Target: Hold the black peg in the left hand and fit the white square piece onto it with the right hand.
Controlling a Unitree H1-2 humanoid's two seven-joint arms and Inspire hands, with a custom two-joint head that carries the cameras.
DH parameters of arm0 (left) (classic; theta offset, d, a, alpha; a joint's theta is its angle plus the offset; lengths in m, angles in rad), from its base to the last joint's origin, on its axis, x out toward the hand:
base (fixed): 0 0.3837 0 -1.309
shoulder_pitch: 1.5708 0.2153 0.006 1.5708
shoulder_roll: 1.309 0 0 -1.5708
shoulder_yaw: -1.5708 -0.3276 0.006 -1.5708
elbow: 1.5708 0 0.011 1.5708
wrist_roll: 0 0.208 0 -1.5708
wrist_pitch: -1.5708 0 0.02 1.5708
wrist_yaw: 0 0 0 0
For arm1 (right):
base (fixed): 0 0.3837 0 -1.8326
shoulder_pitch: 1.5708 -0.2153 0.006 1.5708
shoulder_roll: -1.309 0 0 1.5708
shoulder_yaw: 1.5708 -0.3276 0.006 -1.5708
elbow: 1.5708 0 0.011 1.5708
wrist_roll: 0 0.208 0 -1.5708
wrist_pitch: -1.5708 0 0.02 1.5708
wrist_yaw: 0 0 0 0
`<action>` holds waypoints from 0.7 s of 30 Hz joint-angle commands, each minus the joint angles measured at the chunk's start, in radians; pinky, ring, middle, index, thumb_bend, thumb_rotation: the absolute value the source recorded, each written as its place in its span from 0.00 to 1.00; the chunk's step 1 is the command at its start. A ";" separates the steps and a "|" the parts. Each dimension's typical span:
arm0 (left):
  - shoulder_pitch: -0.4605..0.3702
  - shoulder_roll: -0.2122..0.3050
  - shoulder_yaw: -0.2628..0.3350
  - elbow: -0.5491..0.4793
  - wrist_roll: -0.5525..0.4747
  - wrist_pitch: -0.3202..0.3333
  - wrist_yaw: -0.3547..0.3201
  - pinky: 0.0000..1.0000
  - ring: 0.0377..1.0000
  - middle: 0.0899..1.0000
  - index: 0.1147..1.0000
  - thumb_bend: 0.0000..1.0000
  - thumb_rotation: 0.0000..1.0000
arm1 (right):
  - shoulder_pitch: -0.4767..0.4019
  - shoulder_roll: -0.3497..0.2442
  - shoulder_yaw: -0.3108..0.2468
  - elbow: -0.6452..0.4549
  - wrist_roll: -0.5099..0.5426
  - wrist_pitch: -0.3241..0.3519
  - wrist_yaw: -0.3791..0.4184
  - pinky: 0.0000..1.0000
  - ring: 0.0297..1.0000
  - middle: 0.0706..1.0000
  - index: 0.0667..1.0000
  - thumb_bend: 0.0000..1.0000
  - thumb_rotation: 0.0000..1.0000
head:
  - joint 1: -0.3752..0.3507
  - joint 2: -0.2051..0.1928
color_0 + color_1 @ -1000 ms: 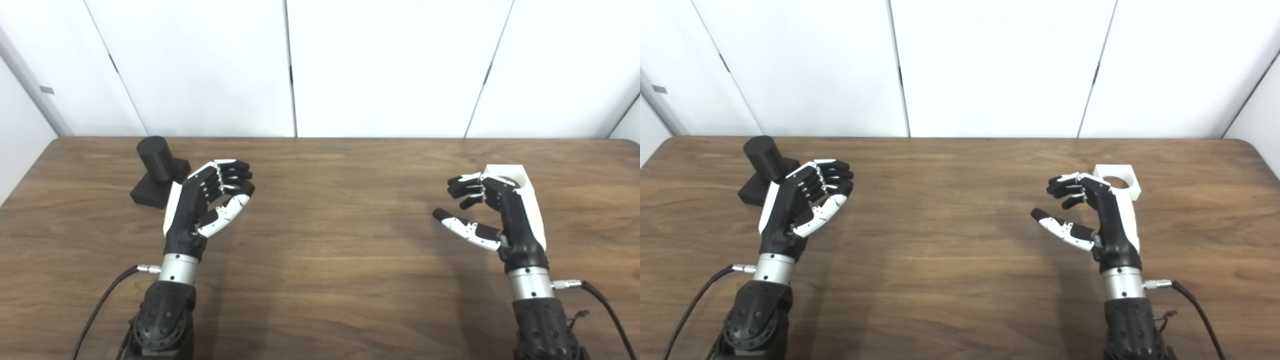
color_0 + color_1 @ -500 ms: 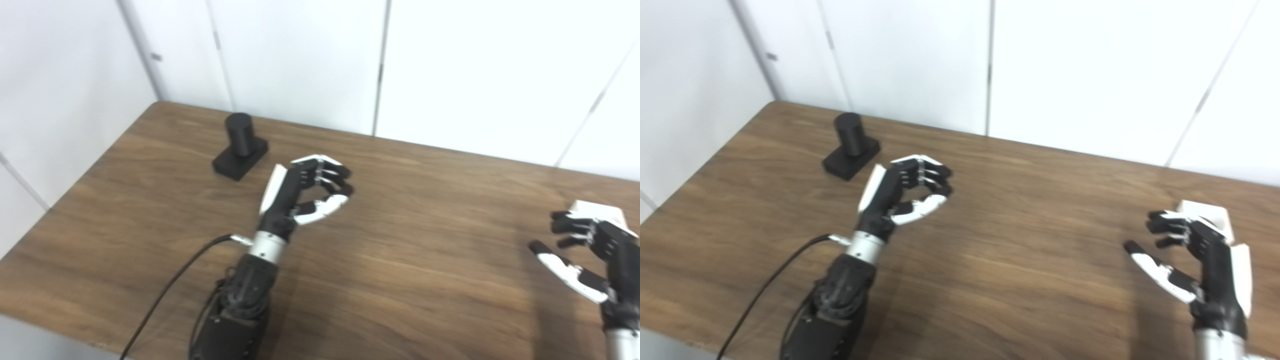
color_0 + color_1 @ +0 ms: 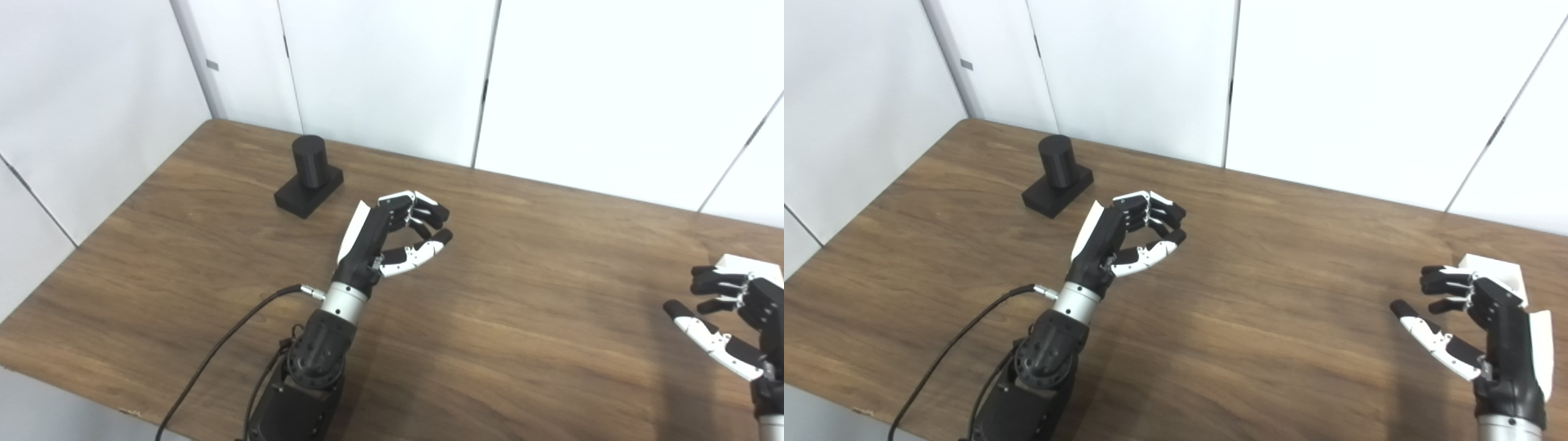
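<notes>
The black peg [image 3: 309, 174], a cylinder on a square black base, stands upright on the table's far left. My left hand [image 3: 392, 236] hovers to its right and nearer me, apart from it, fingers curled with a gap to the thumb, holding nothing. The white square piece [image 3: 1494, 274] with a round hole lies at the right, partly hidden behind my right hand [image 3: 1479, 324]. That hand is open, its thumb spread away from its curled fingers, just in front of the piece without gripping it.
The wooden table [image 3: 520, 318] carries only these two parts. A black cable [image 3: 214, 355] runs from my left wrist over the near edge. White wall panels [image 3: 392, 67] stand behind the far edge and along the left side.
The camera has turned left and tilted, so the whole scene shifted right. Against the table, both hands and both parts stay about where they were. Nothing was grasped.
</notes>
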 commanded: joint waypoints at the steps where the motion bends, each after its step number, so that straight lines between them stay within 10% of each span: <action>1: -0.026 0.005 0.001 -0.028 0.009 -0.027 0.013 0.47 0.55 0.58 0.43 0.49 0.07 | -0.027 0.002 -0.003 -0.048 -0.003 -0.007 -0.003 0.44 0.56 0.60 0.45 0.49 0.12 | 0.001 0.001; 21: -0.126 0.164 0.023 -0.176 0.277 0.304 -0.010 0.53 0.63 0.66 0.43 0.51 0.08 | -0.026 -0.004 -0.003 -0.060 -0.006 0.020 0.003 0.45 0.55 0.58 0.45 0.49 0.12 | 0.008 -0.007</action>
